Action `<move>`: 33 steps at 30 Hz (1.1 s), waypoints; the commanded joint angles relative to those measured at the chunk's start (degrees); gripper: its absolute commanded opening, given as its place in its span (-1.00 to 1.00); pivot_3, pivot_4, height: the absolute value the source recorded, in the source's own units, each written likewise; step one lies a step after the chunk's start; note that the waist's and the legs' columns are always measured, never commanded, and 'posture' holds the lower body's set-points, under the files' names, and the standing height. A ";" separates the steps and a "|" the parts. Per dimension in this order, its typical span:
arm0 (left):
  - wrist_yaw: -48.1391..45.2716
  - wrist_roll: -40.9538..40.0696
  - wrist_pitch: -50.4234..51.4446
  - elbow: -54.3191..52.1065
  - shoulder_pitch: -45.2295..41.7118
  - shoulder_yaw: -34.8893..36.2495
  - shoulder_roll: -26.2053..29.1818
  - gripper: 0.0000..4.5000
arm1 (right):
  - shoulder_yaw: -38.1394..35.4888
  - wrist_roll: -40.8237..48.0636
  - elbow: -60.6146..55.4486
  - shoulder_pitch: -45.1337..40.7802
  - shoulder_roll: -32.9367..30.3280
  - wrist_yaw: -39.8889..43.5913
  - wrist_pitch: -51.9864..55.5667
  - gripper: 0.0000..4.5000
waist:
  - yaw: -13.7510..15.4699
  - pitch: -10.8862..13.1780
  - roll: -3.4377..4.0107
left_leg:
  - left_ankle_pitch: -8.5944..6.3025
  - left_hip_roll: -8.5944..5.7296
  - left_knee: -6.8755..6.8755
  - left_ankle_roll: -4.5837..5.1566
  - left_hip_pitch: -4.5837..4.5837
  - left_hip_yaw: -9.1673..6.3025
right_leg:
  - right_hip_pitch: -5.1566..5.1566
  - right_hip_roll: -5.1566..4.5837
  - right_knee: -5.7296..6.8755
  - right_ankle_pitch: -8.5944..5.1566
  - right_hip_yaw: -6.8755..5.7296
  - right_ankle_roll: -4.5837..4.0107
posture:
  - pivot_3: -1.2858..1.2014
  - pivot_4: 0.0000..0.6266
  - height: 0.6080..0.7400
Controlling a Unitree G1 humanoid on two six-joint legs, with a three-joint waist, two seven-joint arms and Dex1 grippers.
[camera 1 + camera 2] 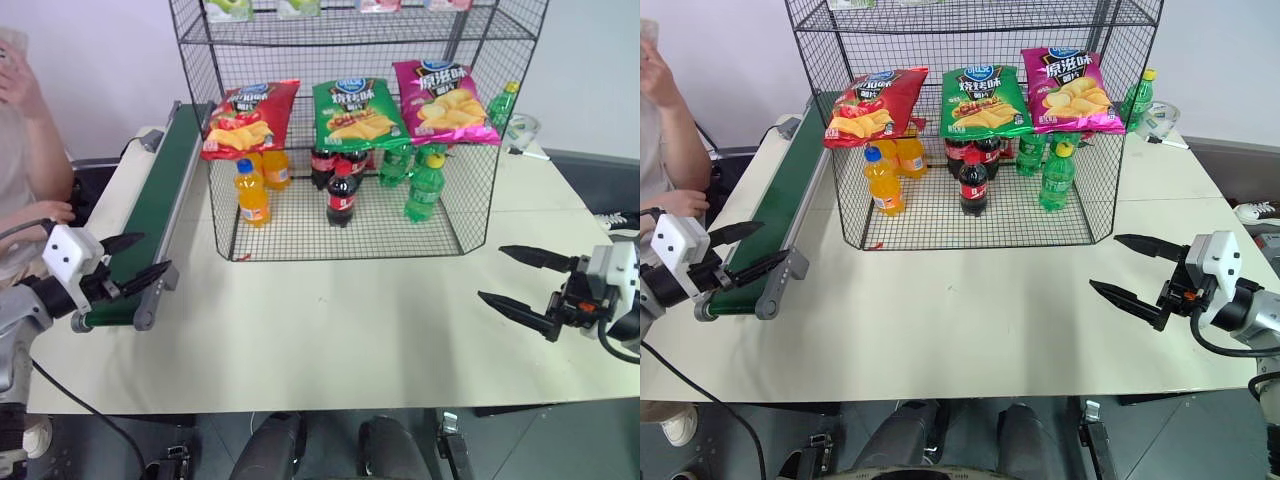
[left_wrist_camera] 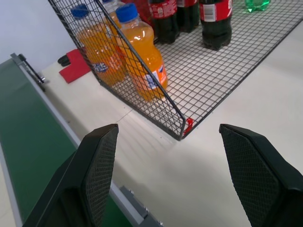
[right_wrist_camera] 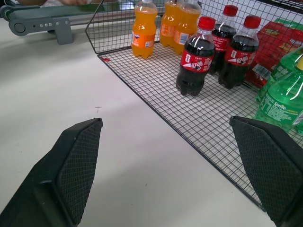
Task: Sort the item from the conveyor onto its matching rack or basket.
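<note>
Crisps in the red bag (image 1: 250, 118) already lay on the middle tier of the wire rack (image 1: 350, 215), at its left end next to the green bag (image 1: 357, 113) and the magenta bag (image 1: 442, 100), its left edge poking slightly past the mesh wall toward the conveyor (image 1: 160, 195). The belt itself looked bare of any item. Both arms hung back over the table (image 1: 330, 320): the left gripper (image 1: 140, 262) hovered at the near end of the conveyor with its fingers spread wide and nothing between them, and the right gripper (image 1: 528, 285) sat well out to the right, fingers likewise parted and empty. Judging by this, the placing seemed done and the step in hand was a retreat or a wait for another item. To do that well, the left arm should stay clear of the belt's roller and side rail, and neither arm should swing toward the orange bottles (image 1: 262, 182) or the rack's front edge, since a knock there could tip bottles or nudge the overhanging bag loose. A person's hand (image 1: 50, 212) rested beside the conveyor, so sideways moves wanted care.
</note>
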 commanded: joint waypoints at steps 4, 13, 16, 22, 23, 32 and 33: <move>-2.10 -1.77 -1.60 -0.27 0.21 1.93 -0.15 0.58 | -0.63 0.19 -0.06 -0.43 0.24 0.09 -1.49 1.00 | -0.03 0.01 0.01 | 0.00 0.00 -0.02 0.00 -0.01 0.00 | -0.01 0.00 0.00 0.00 0.00 0.00 | 0.03 -0.52 1.00; -1.97 -1.55 -4.57 -2.42 1.94 2.75 -1.99 0.58 | 0.84 -0.16 2.51 -2.84 -0.40 1.12 -2.42 1.00 | -0.07 0.03 0.02 | 0.00 0.00 -0.04 0.00 -0.01 0.00 | -0.01 0.00 -0.01 0.00 0.00 0.00 | 0.03 -0.52 1.00; -2.40 -1.59 -5.68 -3.09 2.90 2.72 -2.53 0.58 | 0.84 -0.23 3.07 -3.44 -0.62 1.68 -2.48 1.00 | -0.02 0.04 0.02 | 0.00 0.00 -0.07 0.00 -0.01 0.00 | -0.01 0.00 -0.06 0.00 0.00 0.00 | 0.03 -0.52 1.00; -2.32 -1.59 -6.11 -3.39 2.72 2.25 -3.14 0.58 | 0.55 -0.24 2.65 -2.82 -0.41 2.18 -2.48 1.00 | 0.03 0.04 0.02 | 0.00 0.00 -0.07 0.00 -0.01 -0.01 | -0.01 0.00 -0.06 0.00 0.00 0.00 | 0.03 -0.52 1.00; -2.28 -1.56 -6.19 -3.42 2.71 2.26 -3.20 0.58 | 0.53 -0.26 2.68 -2.85 -0.40 2.18 -2.49 1.00 | 0.02 0.04 0.02 | 0.00 0.00 -0.07 0.00 -0.01 -0.01 | -0.01 0.00 -0.07 0.00 0.00 0.00 | 0.03 -0.52 1.00; -2.36 -1.42 -6.51 -4.42 3.26 2.26 -3.55 0.58 | 0.97 -0.66 2.91 -2.86 0.11 2.05 -3.12 1.00 | 0.00 0.04 0.03 | 0.00 0.00 -0.08 0.00 -0.01 -0.01 | -0.01 0.00 -0.07 0.00 0.00 0.00 | 0.03 -0.52 1.00; -2.32 -1.34 -6.52 -4.51 3.26 2.18 -3.55 0.58 | 1.13 -0.77 2.99 -2.99 0.22 1.99 -3.22 1.00 | 0.00 0.04 0.03 | 0.00 0.00 -0.08 0.00 -0.01 0.00 | -0.01 0.00 -0.07 0.00 0.00 0.00 | 0.03 -0.52 1.00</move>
